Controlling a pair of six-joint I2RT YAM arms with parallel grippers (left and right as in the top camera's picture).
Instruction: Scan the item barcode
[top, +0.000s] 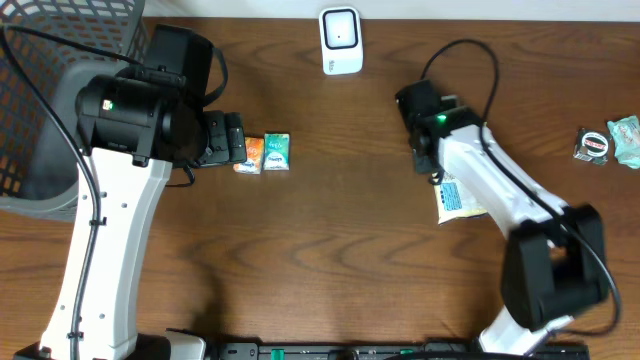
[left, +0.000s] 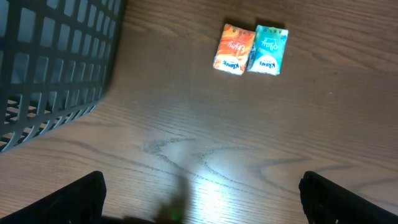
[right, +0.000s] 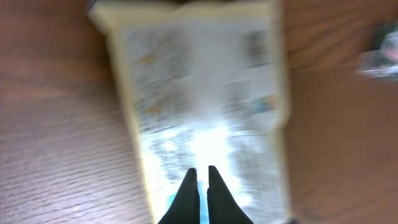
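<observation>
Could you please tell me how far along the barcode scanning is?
Nothing looks scanned: the scanner stands alone. In hand: the right arm, jaws shut, points at the pale packet, grip unclear. Left: showing its barcode to the scanner; the orange pack and teal pack wait by the left arm, jaws open.

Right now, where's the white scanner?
Overhead view: the white scanner sits at the table's far edge, roughly central between the arms, beyond and right of the orange packet and teal packet.
</observation>
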